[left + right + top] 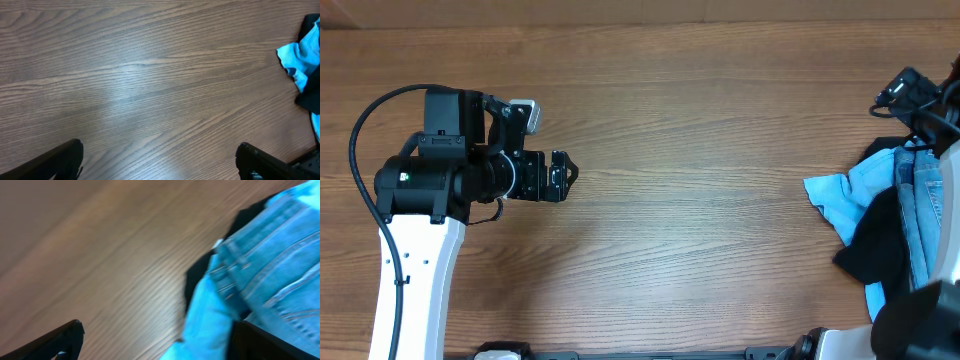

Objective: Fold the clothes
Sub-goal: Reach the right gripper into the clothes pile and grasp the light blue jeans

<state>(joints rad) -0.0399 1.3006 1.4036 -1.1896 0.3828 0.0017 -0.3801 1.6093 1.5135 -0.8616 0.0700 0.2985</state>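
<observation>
Light-blue denim jeans (923,210), heaped against the right edge of the wooden worktop (700,230), about halfway along that edge and trailing toward the near right corner. From the right wrist, close and blurred: pale denim with stitched seams, filling the upper right of the view.

Tangled in the same heap: a bright cyan shirt (832,195), spilling out toward the middle of the worktop, and a black garment (872,245), lying across the cyan cloth and touching the denim on its inner side. Cannot tell which piece lies lowest.

Right gripper (157,327): fingers spread wide, nothing between them but wood and the fringe of the heap. One dark fingertip (60,337) low at the left of the wrist view, the other low at the right, in front of the denim. Touching the cloth or clear above it, and by how much: cannot tell through the blur. Right arm (917,95) over the right edge, on the far side of the heap.

Left gripper (563,172): well apart from the clothes, over bare wood on the left half of the worktop, pointing toward the right edge. Fingers likewise spread wide and holding nothing, only wood grain between them in the wrist view, with cyan and black cloth at its right border. Left arm (420,200), black above and white below, reaching in from the near edge by the left corner.
</observation>
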